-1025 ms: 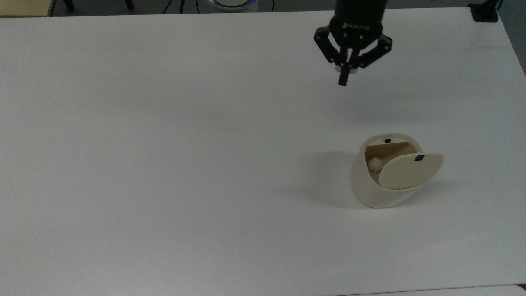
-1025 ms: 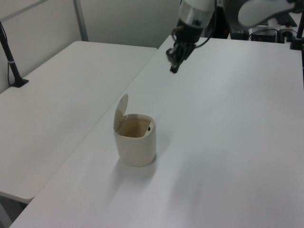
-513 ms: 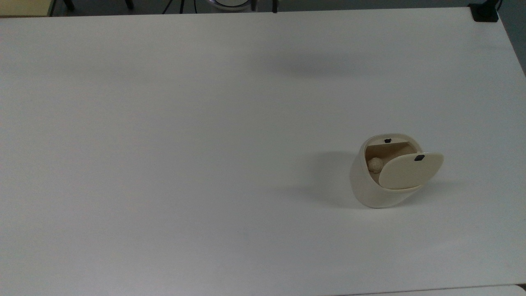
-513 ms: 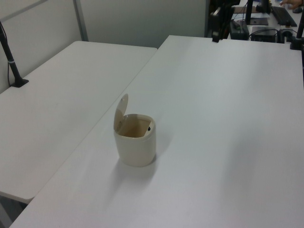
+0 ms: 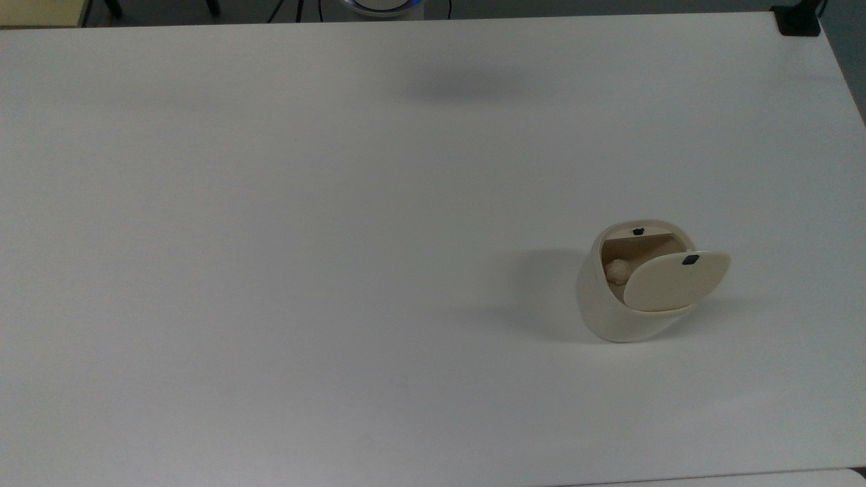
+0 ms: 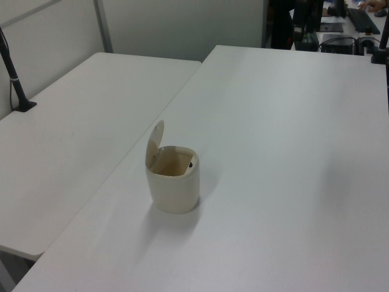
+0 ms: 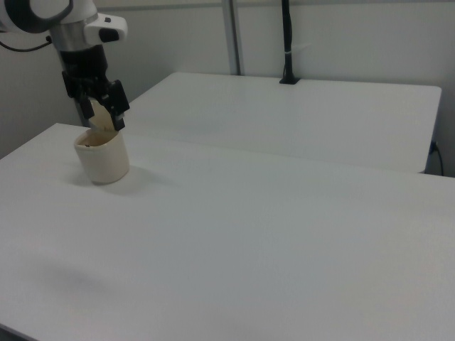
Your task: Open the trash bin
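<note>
Two white tables fill the scene; the main table (image 5: 270,270) spreads across the whole top view, and in the left view a second table (image 6: 79,121) sits beside it in the left half of the frame, with a black post (image 6: 12,67) clamped at its far left edge. In the right view the robot arm (image 7: 67,21), white with a black wrist, comes down in the upper left corner; its black gripper (image 7: 103,110) only seems to meet the top of the trash bin (image 7: 103,160), hanging high and well away from it, and whether it is open or closed cannot be told from this angle. The trash bin (image 5: 609,318) stands upright on the main table in the lower right of the top view, well apart from every edge; in the left view the bin (image 6: 175,188) sits a little left of the frame's centre, near the seam between the two tables. Its lid (image 5: 670,284) is swung up and open, hinged at the side toward the bottom right of the top view; in the left view the lid (image 6: 155,143) stands nearly upright over the bin's left rim. A small black mark (image 5: 690,260) lies near the lid's free edge; a pale crumpled lump (image 5: 617,270) rests inside the bin.
</note>
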